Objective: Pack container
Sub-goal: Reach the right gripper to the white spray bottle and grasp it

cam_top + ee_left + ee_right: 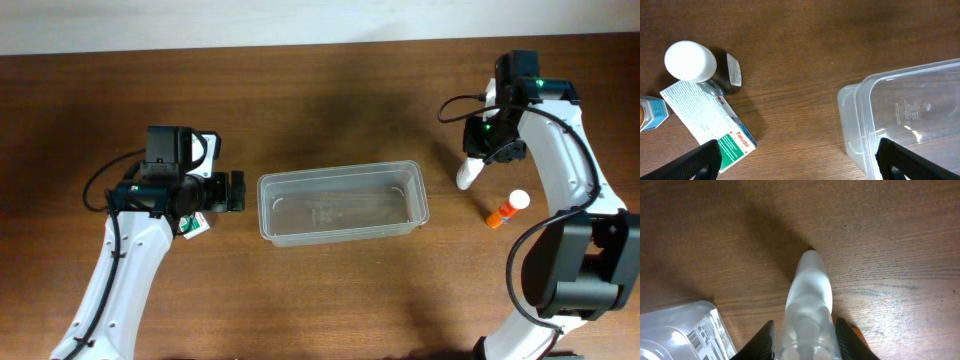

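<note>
Barely getting started, judging from how things lie: looking into the container (343,205) and finding nothing packed, only bare clear walls and floor. Sitting in the middle of the counter (330,90), long side running left to right between the two arms, open at the top. Showing as a shallow, translucent rectangular tub with rounded corners and a rimmed edge, carrying faint moulded marks on its floor and letting the wood grain show through.

Gripping a whitish translucent bottle (807,295) in the right hand (805,332), both fingers pressing its sides, off the container's right end rather than over it. Not being able to tell whether the bottle's tip is clear of the counter. Probably meaning to carry it across and release it inside. Leaving an orange tube with a white cap (507,208) lying near it, not yet packed.

Holding the left hand (236,190) wide open and empty, just off the container's left end. Seeing by it a dark bottle with a white cap (690,61), a white and green medicine box (707,125) touching that bottle, and a small blue-edged box (650,112) at the frame's edge. Needing, on this reading, all of these moved in.
</note>
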Robot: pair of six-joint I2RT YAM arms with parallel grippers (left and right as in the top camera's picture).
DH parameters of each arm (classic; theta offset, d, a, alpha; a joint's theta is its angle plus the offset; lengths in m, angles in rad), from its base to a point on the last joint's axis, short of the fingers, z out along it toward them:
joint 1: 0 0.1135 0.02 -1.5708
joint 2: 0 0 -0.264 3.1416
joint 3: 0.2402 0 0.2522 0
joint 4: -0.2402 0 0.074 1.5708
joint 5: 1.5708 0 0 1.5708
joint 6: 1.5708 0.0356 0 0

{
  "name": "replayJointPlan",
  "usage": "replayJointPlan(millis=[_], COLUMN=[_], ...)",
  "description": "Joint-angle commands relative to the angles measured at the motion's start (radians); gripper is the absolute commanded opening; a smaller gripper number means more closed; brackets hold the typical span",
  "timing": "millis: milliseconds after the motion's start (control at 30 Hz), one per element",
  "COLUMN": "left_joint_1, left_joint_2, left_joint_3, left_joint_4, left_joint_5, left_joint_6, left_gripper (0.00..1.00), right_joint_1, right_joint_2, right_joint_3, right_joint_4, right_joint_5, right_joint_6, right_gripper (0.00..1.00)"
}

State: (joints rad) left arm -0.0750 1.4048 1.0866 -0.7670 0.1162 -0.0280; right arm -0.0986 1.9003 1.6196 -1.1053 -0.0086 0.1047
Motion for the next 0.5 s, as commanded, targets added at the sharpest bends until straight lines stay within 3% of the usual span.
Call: replayJointPlan(millis=[0,100,467], left_joint_1=[0.007,0.007,0.007], left_joint_2=[0.001,0.001,0.001], left_joint_3=[0.018,0.018,0.018], left_joint_4=[-0.001,-0.001,-0.001], left_joint_5=[-0.008,-0.008,-0.008], left_joint_6=[-0.002,-0.002,-0.002], left_gripper=[0.99,0.99,0.99], right_joint_1=[-0.002,-0.002,0.014], right_joint_2=[0.008,0.008,-0.123], right_joint_3=[0.018,0.018,0.06], right_joint_4=[0.002,0.002,-0.115], right_joint_5=[-0.005,-0.005,-0.006], right_joint_6=[0.0,0.0,0.0], right_gripper=[0.24,0.18,0.17])
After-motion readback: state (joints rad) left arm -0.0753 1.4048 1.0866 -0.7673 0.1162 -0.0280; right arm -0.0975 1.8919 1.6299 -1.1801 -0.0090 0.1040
